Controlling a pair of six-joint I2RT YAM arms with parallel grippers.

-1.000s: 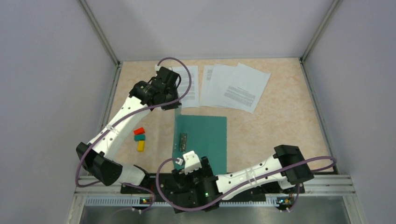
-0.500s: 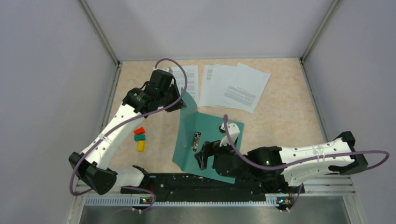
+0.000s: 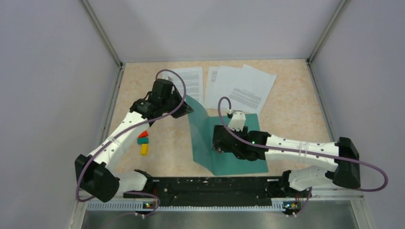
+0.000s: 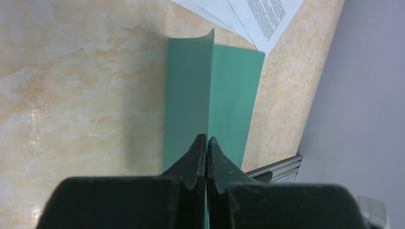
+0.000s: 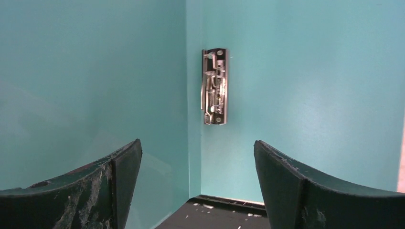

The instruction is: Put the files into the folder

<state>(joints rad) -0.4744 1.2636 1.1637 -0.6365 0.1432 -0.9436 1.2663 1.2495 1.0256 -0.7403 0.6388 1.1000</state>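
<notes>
Where the folder (image 3: 241, 160) lies: near the middle of the table (image 3: 296, 129), between the two arms, with its near edge close to the arm bases.
Folder look: thin, plain teal-green card. The back cover is flat on the table and the front cover stands roughly upright from the spine, its free corner slightly curled.
Inside: a small metal clip (image 5: 215, 86) sits on the back cover just beside the spine fold.
Left gripper (image 4: 206, 140): clenched on the top edge of the upright front cover, at its far corner, holding it up.
Right gripper (image 5: 197, 143): jaws spread wide with nothing between them, hovering over the flat inner cover and facing the clip.
Files (image 3: 241, 90): white printed sheets fanned and overlapping at the far side of the table, beyond the folder and outside it.
Blocks (image 3: 143, 142): red, teal and yellow, grouped left of the folder.
</notes>
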